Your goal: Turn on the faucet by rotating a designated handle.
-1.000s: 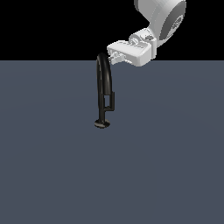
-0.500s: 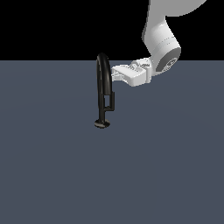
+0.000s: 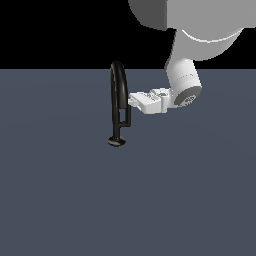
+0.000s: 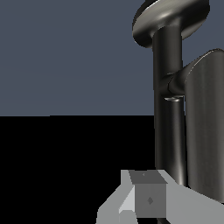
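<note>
**Pincer at faucet handle, grip unconfirmed**

Pincer level, pointing toward the exterior view's left. Tip just beside top of handle; contact not discernible. Faucet upright immediately beyond tip, disc base below. Jaw opening not discernible in either view. Handle close alongside stem in wrist view.
</note>
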`<state>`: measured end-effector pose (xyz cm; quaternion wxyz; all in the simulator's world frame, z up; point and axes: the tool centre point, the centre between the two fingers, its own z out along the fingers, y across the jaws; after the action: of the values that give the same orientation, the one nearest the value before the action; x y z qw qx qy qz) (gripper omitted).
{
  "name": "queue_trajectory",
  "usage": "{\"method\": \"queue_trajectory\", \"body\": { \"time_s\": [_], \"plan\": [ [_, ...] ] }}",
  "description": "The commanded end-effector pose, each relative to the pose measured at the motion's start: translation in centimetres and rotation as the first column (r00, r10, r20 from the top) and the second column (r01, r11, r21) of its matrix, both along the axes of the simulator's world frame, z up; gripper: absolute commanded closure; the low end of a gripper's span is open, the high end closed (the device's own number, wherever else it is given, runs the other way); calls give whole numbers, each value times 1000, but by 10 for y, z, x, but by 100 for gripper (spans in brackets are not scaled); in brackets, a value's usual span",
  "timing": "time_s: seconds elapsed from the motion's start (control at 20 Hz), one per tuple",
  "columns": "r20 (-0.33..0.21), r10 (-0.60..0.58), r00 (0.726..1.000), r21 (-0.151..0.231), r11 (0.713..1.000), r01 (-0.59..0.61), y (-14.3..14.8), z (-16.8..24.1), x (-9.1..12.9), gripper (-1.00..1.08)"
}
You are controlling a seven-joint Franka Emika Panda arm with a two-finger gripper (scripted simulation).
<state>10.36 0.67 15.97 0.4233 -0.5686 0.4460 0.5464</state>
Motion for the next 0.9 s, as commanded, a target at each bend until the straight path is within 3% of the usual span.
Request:
{"method": "queue_trajectory", "body": {
  "time_s": [0.0,0.5,0.85],
  "plan": [
    [-23,-20,1000,18,1000,21,2,-9,3,108],
    [-46,-38,998,34,999,40,4,-18,4,108],
    [-46,-38,998,34,999,40,2,-14,-6,108]
  ]
}}
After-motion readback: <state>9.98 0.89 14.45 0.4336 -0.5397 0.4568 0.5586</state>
